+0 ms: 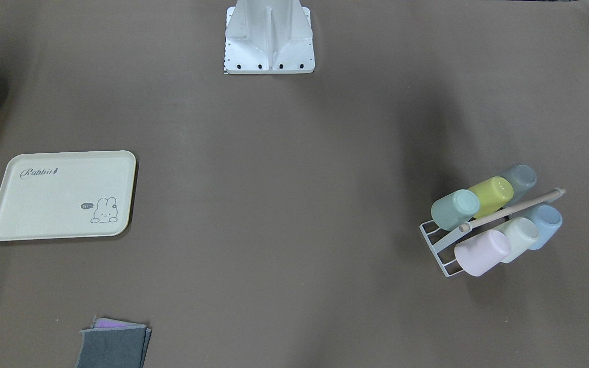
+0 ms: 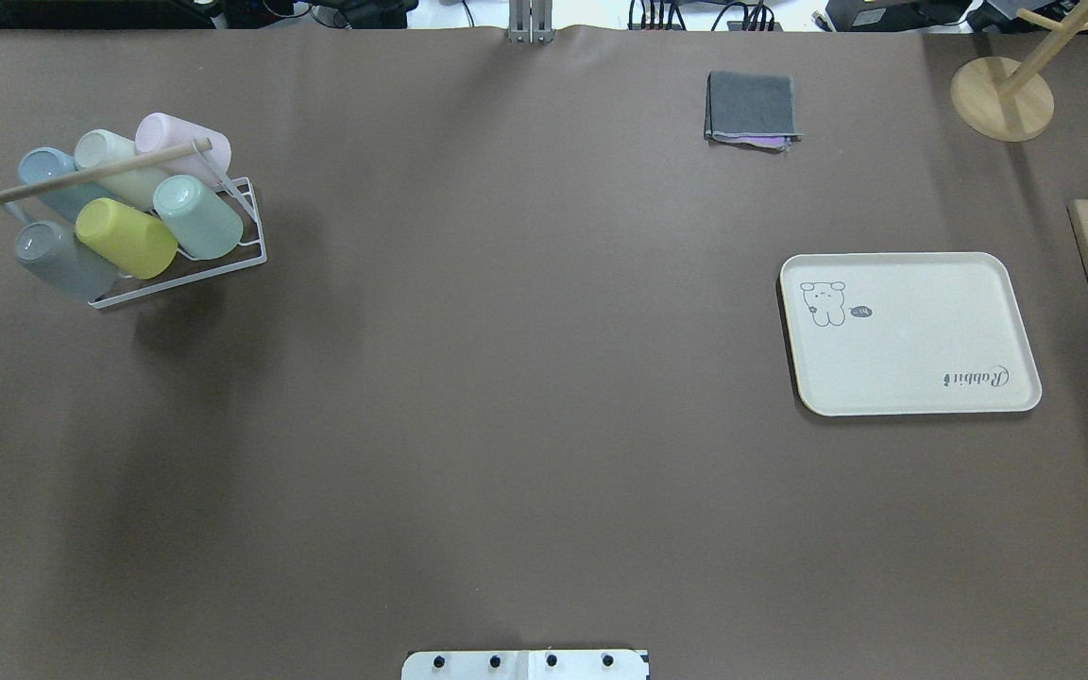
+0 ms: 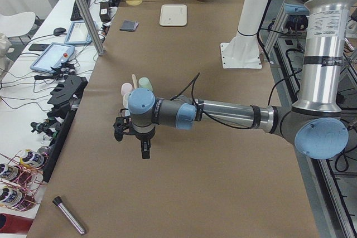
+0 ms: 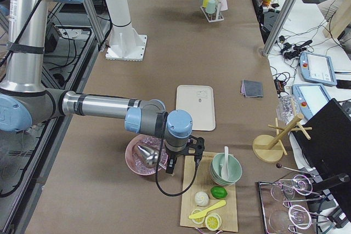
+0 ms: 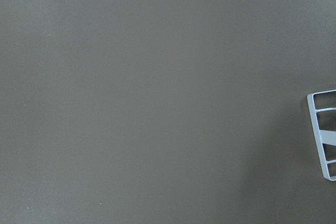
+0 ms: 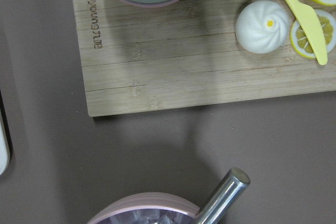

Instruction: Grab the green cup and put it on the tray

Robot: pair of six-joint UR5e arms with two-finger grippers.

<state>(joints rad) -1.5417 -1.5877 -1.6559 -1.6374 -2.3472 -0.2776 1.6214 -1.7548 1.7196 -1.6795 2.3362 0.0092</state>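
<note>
Green cup (image 2: 197, 217) tilted on rack (image 5: 317, 135) near tabletop's left edge; left hand (image 3: 132, 140) nearer; cannot tell if it's apart or together

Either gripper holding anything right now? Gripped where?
Left gripper and right gripper show only in side views, so cannot tell; green cup sits untouched in the wire rack.

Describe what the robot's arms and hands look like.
Both arms are shiny silver tubes joined by grey round joints with pale blue caps: the left arm and the right arm. Each ends in a small black two-fingered hand, the left hand and the right hand, with a thin black cable looping off the wrist.
</note>
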